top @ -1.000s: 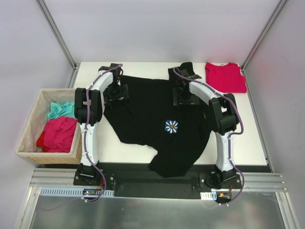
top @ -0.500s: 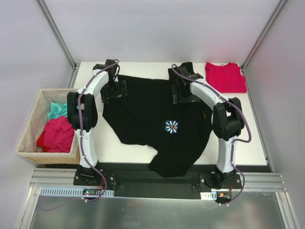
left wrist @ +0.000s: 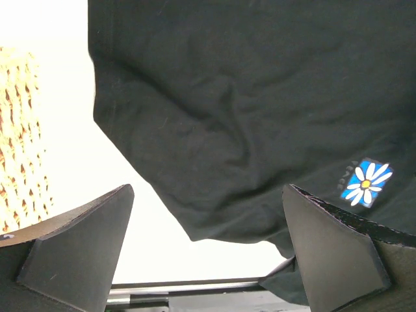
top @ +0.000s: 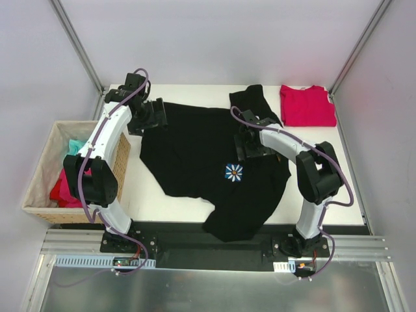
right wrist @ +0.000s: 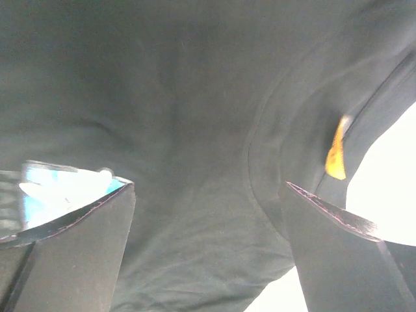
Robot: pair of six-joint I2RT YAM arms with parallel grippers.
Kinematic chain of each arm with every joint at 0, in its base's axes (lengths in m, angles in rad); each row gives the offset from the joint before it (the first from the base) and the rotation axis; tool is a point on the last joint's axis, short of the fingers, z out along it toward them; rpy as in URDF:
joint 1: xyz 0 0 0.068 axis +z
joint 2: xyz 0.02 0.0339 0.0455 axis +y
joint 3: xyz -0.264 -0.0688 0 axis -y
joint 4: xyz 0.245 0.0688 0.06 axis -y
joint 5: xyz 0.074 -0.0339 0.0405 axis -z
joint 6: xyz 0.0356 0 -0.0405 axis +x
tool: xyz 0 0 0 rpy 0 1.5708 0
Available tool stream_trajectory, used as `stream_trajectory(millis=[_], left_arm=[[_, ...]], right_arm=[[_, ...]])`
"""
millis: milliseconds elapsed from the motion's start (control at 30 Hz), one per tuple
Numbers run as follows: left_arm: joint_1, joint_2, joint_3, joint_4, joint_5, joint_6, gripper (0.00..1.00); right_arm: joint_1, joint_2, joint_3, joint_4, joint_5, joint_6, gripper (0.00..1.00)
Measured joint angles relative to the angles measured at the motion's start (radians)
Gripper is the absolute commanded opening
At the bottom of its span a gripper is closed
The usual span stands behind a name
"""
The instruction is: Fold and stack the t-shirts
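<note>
Black t-shirt (top: 195,153) lies spread slantwise across the tabletop (top: 146,198), near end drooping over the edge; both end effectors gape wide and empty, left end effector (top: 155,117) above its far-left corner, right end effector (top: 252,147) nearer the collar.

Daisy emblem (right wrist: 58,188) blurred, partly behind the right hand (right wrist: 208,188) in its wrist view; basket (left wrist: 19,130) cropped in the left.

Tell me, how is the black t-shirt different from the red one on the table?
The black t-shirt lies spread out and rumpled; the red t-shirt lies neat and flat. The black t-shirt has a daisy emblem; the red t-shirt is plain. The black t-shirt covers far more table than the red t-shirt. Both lie on it.
</note>
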Motion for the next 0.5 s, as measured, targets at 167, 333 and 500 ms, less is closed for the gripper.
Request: stream_trajectory(millis=[167,333,500], left_arm=[[0.000,0.002,-0.010,-0.001,-0.011,0.000,0.99],[0.000,0.005,-0.010,-0.001,-0.014,0.000,0.99],[0.000,0.008,-0.010,0.000,-0.016,0.000,0.99]], right_arm=[[0.000,0.037,-0.061,0.013,-0.008,0.021,0.97],[0.000,0.065,-0.051,0.011,-0.014,0.028,0.97],[-0.015,0.105,0.000,-0.038,-0.037,0.028,0.97]])
